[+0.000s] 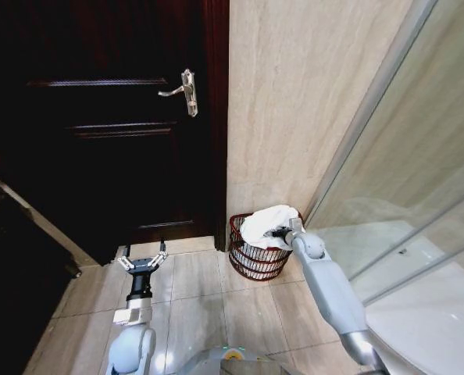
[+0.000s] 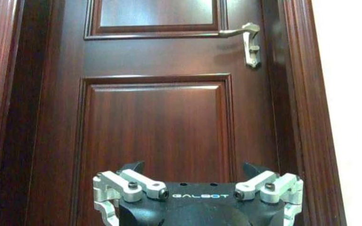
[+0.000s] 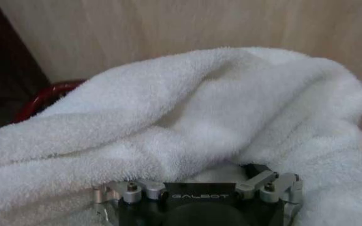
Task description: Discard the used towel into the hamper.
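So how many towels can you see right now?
1: a white towel heaped in the hamper by the wall, at the right gripper. Others could be hidden beneath.

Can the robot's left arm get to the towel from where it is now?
Probably not from there. The left gripper hangs low in front of the door, well to the side of the hamper. The right gripper is already at the towel on the hamper.
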You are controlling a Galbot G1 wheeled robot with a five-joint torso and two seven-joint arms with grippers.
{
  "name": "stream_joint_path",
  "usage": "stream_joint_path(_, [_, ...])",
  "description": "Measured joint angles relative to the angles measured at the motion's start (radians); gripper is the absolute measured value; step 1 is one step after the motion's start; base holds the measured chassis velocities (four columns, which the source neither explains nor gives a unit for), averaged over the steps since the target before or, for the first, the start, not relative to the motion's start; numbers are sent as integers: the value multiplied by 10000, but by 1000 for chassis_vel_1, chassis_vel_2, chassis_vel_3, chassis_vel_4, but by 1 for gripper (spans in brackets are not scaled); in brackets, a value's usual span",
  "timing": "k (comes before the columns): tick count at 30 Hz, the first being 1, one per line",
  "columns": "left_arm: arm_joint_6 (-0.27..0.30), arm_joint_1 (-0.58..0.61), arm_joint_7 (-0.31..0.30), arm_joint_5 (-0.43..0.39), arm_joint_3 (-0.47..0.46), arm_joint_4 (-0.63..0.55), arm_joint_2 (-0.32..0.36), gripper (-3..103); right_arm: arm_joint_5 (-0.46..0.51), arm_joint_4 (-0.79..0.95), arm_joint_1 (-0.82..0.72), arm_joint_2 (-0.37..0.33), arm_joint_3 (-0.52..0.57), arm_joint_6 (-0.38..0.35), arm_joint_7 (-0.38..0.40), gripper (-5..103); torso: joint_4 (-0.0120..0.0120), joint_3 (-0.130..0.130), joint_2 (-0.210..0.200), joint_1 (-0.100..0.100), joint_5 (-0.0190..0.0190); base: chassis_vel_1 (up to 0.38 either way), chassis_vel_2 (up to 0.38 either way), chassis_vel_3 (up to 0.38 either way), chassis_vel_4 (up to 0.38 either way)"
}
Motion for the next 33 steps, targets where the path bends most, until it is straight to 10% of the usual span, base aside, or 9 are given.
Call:
stream_joint_path(19, [324,-269,-270,117,65,-1,-1,100,-919,-3337,1470,724,-781,37,-1427,100,4,-4,3,-1,-9,0,0,0,0])
stream_joint_path(33, [121,-446,-266,-141,70,281,0,100,-540,-2609,1148,675,-500,626,-237,100,2,7,-3,2,3,0,0,0,0])
